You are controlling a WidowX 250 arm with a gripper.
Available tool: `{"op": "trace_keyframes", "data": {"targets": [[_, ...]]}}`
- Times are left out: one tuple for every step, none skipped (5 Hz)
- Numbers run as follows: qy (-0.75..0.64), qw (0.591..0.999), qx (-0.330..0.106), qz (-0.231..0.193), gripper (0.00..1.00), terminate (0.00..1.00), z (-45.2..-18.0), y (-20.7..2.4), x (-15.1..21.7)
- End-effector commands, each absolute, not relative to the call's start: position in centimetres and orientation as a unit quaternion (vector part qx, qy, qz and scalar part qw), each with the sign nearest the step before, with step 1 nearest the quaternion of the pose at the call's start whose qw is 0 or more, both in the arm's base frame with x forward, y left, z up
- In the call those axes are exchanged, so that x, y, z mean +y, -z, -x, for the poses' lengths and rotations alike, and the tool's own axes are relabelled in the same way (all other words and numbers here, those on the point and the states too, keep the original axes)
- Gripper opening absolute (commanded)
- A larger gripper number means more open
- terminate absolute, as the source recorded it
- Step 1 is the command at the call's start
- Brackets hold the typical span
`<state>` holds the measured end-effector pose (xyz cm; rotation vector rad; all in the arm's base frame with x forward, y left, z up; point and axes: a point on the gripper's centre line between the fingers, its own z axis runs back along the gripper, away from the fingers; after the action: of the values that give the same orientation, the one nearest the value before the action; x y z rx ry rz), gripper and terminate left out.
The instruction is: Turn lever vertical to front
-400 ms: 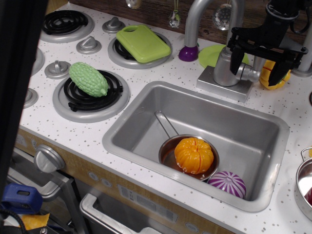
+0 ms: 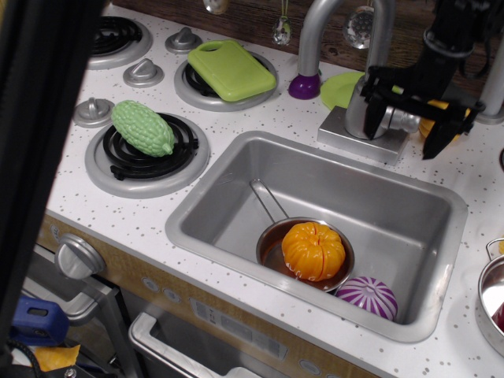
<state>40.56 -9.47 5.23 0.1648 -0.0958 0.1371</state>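
Observation:
The lever (image 2: pixel 403 120) is an upright silver-grey bar at the end of the short stub jutting to the right from the faucet's cylindrical body (image 2: pixel 359 110). My black gripper (image 2: pixel 404 138) hangs over it from above at the back right. Its two fingers (image 2: pixel 376 110) stand apart, one on each side of the lever, with the lever in the gap between them. The jaws are open and I see no squeeze on the bar. The tall curved spout (image 2: pixel 315 31) rises behind.
The steel sink (image 2: pixel 236 169) holds a small pan (image 2: pixel 272 244) with an orange pumpkin (image 2: pixel 313 250) and a purple onion (image 2: pixel 368 296). A yellow object (image 2: pixel 435 118) sits behind the gripper. A green gourd (image 2: pixel 142 127) lies on a burner, and a green cutting board (image 2: pixel 230 69) lies further back.
My gripper has come down and shifted slightly left, so its fingers now straddle the lever lower. The lever has not visibly turned.

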Motion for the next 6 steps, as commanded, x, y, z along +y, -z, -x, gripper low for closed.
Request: {"op": "trace_keyframes", "data": {"targets": [[-0.046,0.984,-0.124,-0.116,1.0,0.0,-42.1,-8.7,-10.0],[-0.049,0.979,-0.155,-0.127,1.0,0.0,-42.7,-9.3,-10.2],[-0.058,0.971,-0.183,-0.145,1.0,0.0,-43.6,-9.6,-10.5],[-0.055,0.966,-0.197,-0.159,1.0,0.0,-44.4,-9.6,-9.7],[-0.054,0.965,-0.2,-0.16,1.0,0.0,-45.1,-9.8,-9.2],[-0.049,0.965,-0.207,-0.156,1.0,0.0,-45.7,-9.7,-8.6]]}}
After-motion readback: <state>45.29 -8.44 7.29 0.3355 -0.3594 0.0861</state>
